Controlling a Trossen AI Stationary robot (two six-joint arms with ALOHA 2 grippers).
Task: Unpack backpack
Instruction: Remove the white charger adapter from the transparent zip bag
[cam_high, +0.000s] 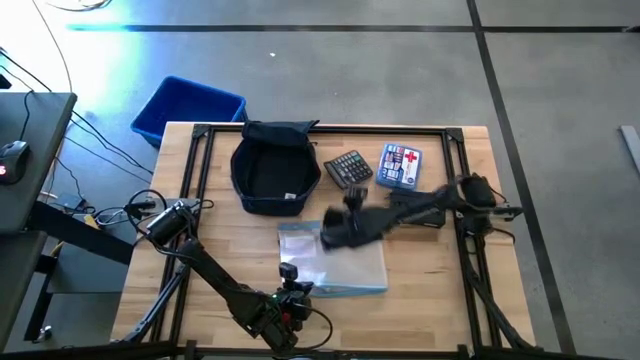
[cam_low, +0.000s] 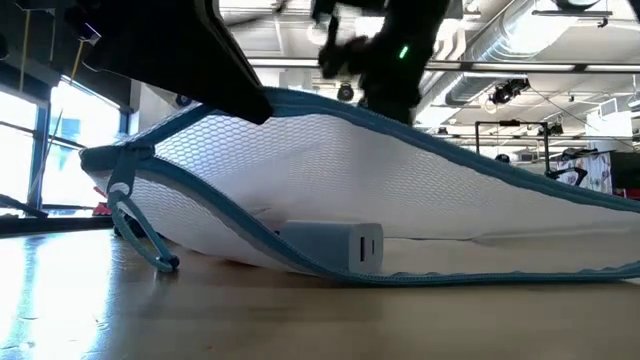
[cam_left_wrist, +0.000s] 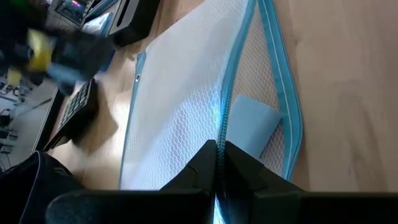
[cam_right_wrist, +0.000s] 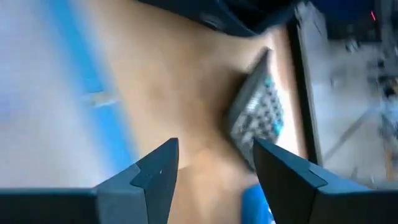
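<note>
**Counting what lies on the bench beside the backpack**

Counting from above, I see one backpack (cam_high: 274, 166), one mesh pouch (cam_high: 335, 258), one calculator (cam_high: 349, 168), one first-aid box (cam_high: 400, 165) and one blue bin (cam_high: 187, 107), the bin standing off the bench (cam_high: 180, 300) on the floor.

The backpack is dark navy, soft and rounded, lying with its mouth open so that I look into its dark lining; a small white tag shows at its near rim. It sits at the far side of the bench, well apart from my left gripper (cam_high: 290, 272) and near my right gripper (cam_high: 335, 232), just beyond it and to its left.

My left jaws are pressed together, pinching the blue-trimmed edge of the mesh pouch at its zipper. A pale blue block (cam_left_wrist: 252, 118) lies inside the pouch, just ahead of those jaws.

My right jaws stand parted with nothing between them, above the pouch's far edge. The calculator lies just ahead of them, and the first-aid box is beside it.
</note>
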